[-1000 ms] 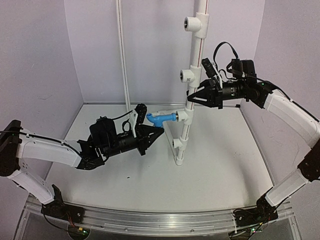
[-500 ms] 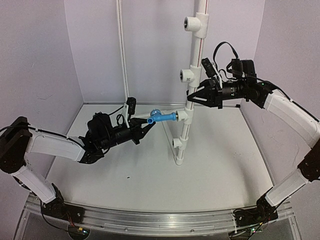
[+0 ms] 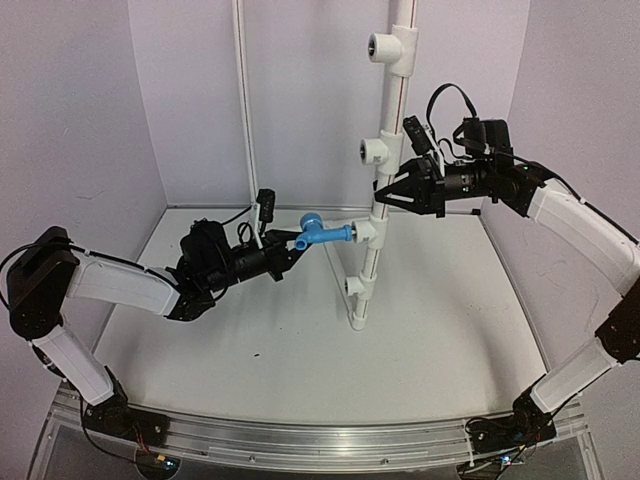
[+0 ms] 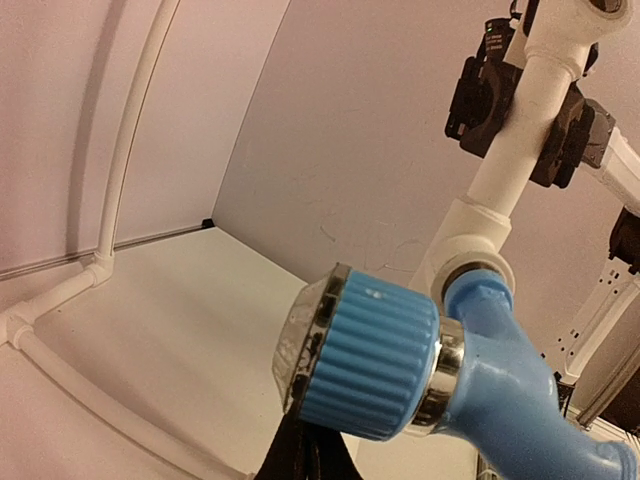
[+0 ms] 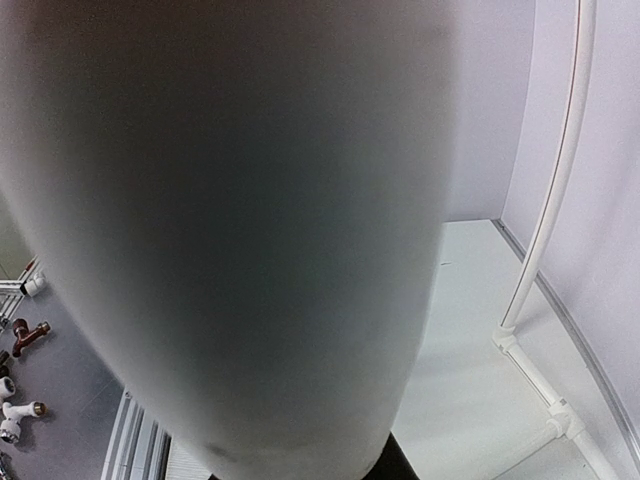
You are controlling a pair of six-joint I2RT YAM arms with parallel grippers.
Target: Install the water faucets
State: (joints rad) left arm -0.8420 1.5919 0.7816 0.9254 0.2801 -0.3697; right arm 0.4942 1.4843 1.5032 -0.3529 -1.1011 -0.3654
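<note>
The blue faucet point(image 3: 328, 234) sits in the tee fitting point(image 3: 366, 231), needing tightening. Left gripper point(image 3: 296, 245), pressed together, is at its knob point(image 4: 365, 365); right gripper point(image 3: 381, 193) pinches the pipe point(image 3: 397, 97).

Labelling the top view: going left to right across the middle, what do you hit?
left hand → tap → pipe → right hand, reaching in from the right and shut on the pipe.
</note>
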